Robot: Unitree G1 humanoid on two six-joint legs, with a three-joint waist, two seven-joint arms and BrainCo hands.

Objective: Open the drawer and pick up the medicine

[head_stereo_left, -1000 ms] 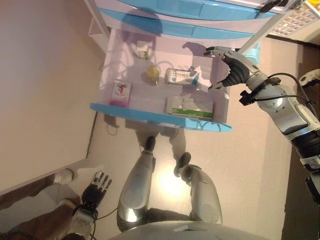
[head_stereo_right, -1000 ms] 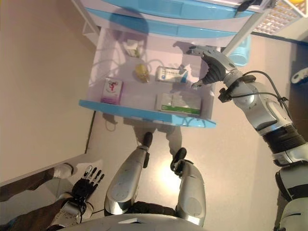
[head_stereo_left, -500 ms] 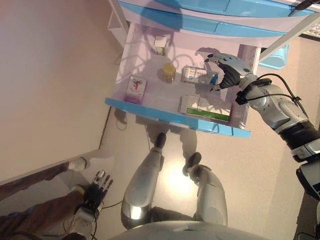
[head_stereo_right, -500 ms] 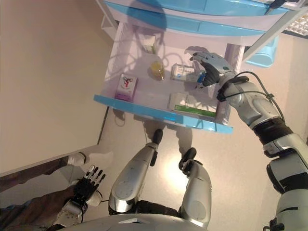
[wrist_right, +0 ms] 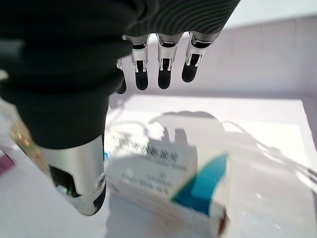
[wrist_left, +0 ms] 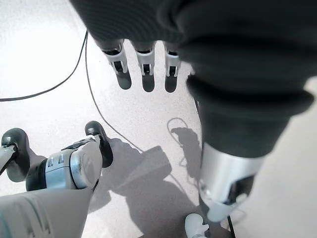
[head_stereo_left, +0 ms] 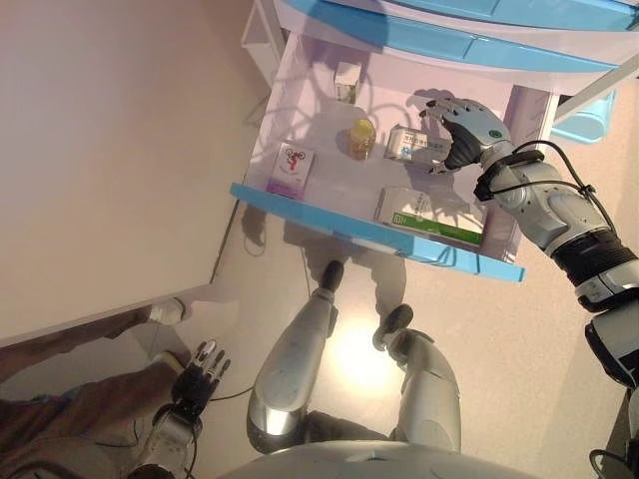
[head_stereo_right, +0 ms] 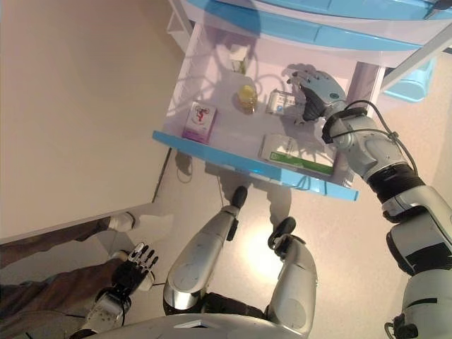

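The right robot hand hovers inside the open drawer with fingers and thumb spread wide and holding nothing, poised just over the white medicine box with a teal corner, which lies flat on the drawer floor. The right wrist view shows the box directly beneath the palm, between the fingers and the thumb, seemingly so that the hand can close across its short sides; no contact is visible. With the drawer already pulled out, the pick-up appears to be the step in hand. Close neighbours crowd the target: a small yellow bottle stands just beside the box, a green-and-white carton lies near the drawer's blue front, a pink-and-white box sits well apart, and a small pale packet rests at the back. The left robot hand hangs relaxed and empty near the floor.
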